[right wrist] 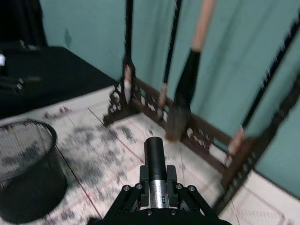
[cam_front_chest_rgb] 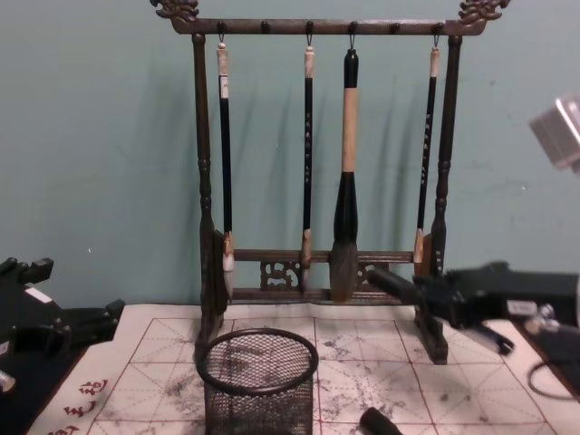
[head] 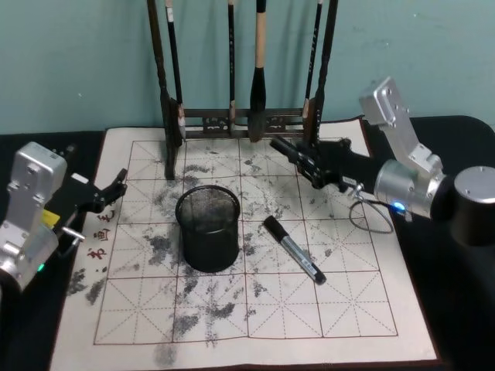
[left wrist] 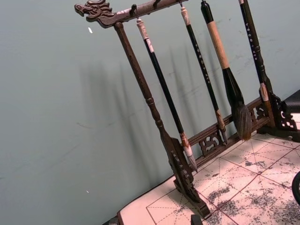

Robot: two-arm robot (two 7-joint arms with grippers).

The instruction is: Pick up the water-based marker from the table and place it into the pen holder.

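Observation:
My right gripper (head: 308, 165) hovers over the back right of the mat, in front of the brush rack, shut on a black water-based marker (head: 281, 147) that sticks out toward the rack. In the right wrist view that marker (right wrist: 154, 152) has a silver band and sits clamped in the right gripper (right wrist: 157, 183). A second black marker (head: 294, 249) lies flat on the mat, just right of the pen holder (head: 207, 229), a black mesh cup standing upright mid-mat. The held marker (cam_front_chest_rgb: 388, 282) is above and to the right of the pen holder (cam_front_chest_rgb: 258, 381). My left gripper (head: 108, 191) rests at the mat's left edge.
The tall dark wooden brush rack (head: 244, 120) with several hanging brushes stands along the back of the cream grid mat (head: 255, 325), close behind my right gripper. A thin cable loop (head: 370, 215) hangs by the right arm. A teal wall rises behind.

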